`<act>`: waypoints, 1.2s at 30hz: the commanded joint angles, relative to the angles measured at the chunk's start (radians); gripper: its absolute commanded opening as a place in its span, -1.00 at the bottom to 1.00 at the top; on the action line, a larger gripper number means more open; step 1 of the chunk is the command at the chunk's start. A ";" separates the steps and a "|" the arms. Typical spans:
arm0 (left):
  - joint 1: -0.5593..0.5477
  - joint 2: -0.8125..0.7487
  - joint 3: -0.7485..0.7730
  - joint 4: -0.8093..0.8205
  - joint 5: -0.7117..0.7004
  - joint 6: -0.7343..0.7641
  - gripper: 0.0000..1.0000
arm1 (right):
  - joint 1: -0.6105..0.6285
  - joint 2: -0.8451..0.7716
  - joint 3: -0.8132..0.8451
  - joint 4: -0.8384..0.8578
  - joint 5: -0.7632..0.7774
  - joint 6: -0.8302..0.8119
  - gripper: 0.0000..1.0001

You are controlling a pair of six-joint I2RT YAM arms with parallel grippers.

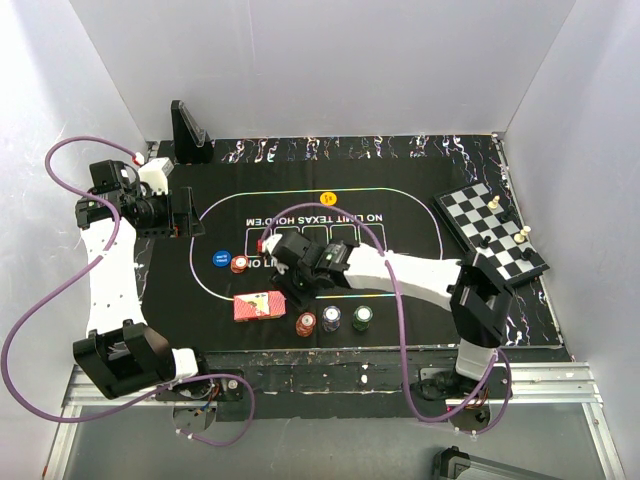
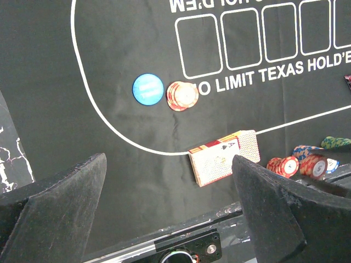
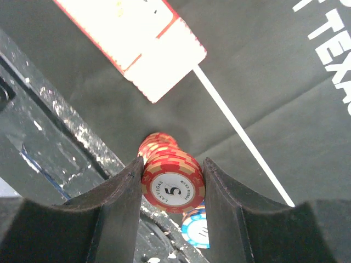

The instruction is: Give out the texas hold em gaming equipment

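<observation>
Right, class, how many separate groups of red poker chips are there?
3. Left red pile beside the blue disc; near red pile at the near edge of the mat; held red chips in the jaws of the right gripper. More may hide under the right arm.

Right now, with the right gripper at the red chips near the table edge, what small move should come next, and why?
Probably a carry over the mat to where the chips are to be set down. The right gripper has both fingers pressed against the sides of the red 5 chip, so the grip looks made. More red chips sit below it and a blue-and-white chip lies close by; the held chips are already lifted clear of them.
</observation>
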 commanded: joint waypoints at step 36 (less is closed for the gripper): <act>0.005 0.038 -0.029 0.036 0.028 0.036 0.99 | -0.579 0.648 0.753 -0.098 0.163 0.059 -0.87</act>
